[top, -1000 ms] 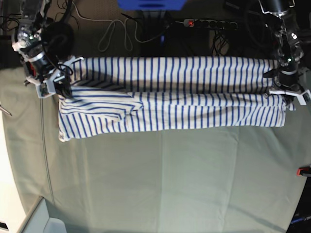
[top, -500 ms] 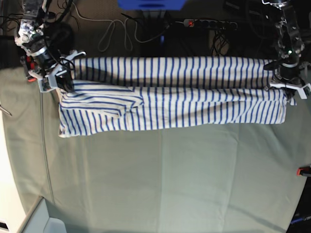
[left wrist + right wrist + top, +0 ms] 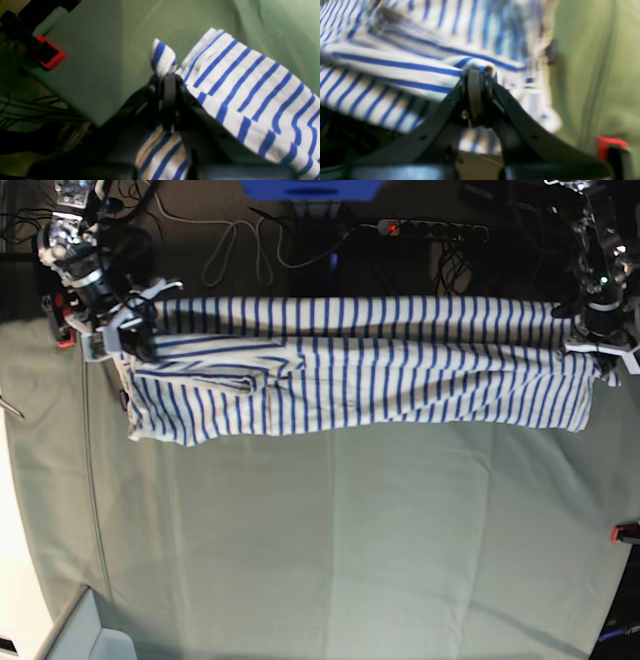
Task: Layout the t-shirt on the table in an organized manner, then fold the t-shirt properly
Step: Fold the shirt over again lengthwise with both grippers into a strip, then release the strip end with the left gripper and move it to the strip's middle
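1. We see that over the last second the soft white cotton t-shirt with thin blue stripes has been drawn toward the 12 o'clock edge of the large table covered in pale grey-green cloth. Its near edge sat lower in the base view a second ago and now lies higher and less even, sagging lowest at 9 o'clock.

2. Both arms have risen toward 12 o'clock with the cloth. The fold line running across the shirt has shifted with them, and the small tucked sleeve fold near the 9 o'clock end looks more rumpled than before.

3. We judge this to be a lift or a drag of the far layer, either to fold it over or to reset the layout. The shirt is not yet a tidy rectangle.

4. The left gripper, at 3 o'clock in the base view, has its black jaws pressed together on a small bunched corner of the shirt. The fabric trails away from it toward 4 o'clock in the left wrist view.

5. The right gripper, at 9 o'clock in the base view, is likewise clamped on a pinch of striped fabric, though its view is blurred. The shirt spreads toward 10 o'clock there.

6. A red clamp sits at the table edge near the left gripper.
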`<state>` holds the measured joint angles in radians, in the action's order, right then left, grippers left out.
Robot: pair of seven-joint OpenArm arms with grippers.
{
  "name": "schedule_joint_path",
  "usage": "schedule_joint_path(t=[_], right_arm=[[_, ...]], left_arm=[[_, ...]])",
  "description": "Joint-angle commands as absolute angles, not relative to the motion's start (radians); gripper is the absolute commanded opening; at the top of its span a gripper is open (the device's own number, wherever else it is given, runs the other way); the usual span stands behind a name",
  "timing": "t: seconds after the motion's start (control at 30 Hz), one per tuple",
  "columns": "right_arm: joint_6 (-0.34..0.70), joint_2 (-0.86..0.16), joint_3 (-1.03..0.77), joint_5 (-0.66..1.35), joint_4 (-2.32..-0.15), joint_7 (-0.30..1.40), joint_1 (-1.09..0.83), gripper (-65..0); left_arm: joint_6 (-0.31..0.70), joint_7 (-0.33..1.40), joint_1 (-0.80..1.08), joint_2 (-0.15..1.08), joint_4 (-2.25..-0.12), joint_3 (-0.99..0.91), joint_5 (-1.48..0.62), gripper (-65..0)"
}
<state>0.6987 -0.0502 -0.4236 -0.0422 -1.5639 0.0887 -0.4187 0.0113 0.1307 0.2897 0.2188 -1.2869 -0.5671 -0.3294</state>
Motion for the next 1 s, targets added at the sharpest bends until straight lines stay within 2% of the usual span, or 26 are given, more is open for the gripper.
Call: schedule_joint_path(t=[0.0, 0.2, 0.33, 0.43, 0.5, 0.63, 0.83, 0.97], right_arm=[[0.698, -0.058, -0.435, -0.027, -1.572, 0.073, -0.421, -65.0], [0.698, -0.064, -0.441, -0.027, -1.572, 0.074, -0.400, -63.9], [0.698, -0.064, -0.441, -0.028, -1.573, 0.074, -0.414, -51.3], [0.698, -0.077, -0.440, -0.025, -1.593, 0.065, -0.453, -41.1], [0.698, -0.077, -0.441, -0.025, -1.610, 0.065, -0.472, -38.3], [0.698, -0.074, -0.464, -0.025, -1.682, 0.074, -0.490, -37.7], [0.698, -0.010, -0.539, -0.022, -1.837, 0.074, -0.507, -37.6], [0.698, 0.007, -0.503, -0.027, -1.816, 0.087, -0.460, -37.6]], left_arm=[[0.007, 0.101, 0.289, 0.236, -1.303, -0.575, -0.328, -65.0], [0.007, 0.101, 0.282, 0.236, -1.303, -0.567, -0.328, -64.9], [0.007, 0.105, 0.275, 0.236, -1.303, -0.567, -0.328, -63.2], [0.007, 0.105, 0.278, 0.236, -1.305, -0.567, -0.328, -53.6], [0.007, 0.105, 0.289, 0.234, -1.305, -0.567, -0.328, -45.7], [0.007, 0.105, 0.292, 0.203, -1.320, -0.573, -0.328, -34.0], [0.007, 0.104, 0.328, 0.194, -1.395, -0.575, -0.328, -24.9], [0.007, 0.104, 0.332, 0.202, -1.389, -0.576, -0.328, -19.3]])
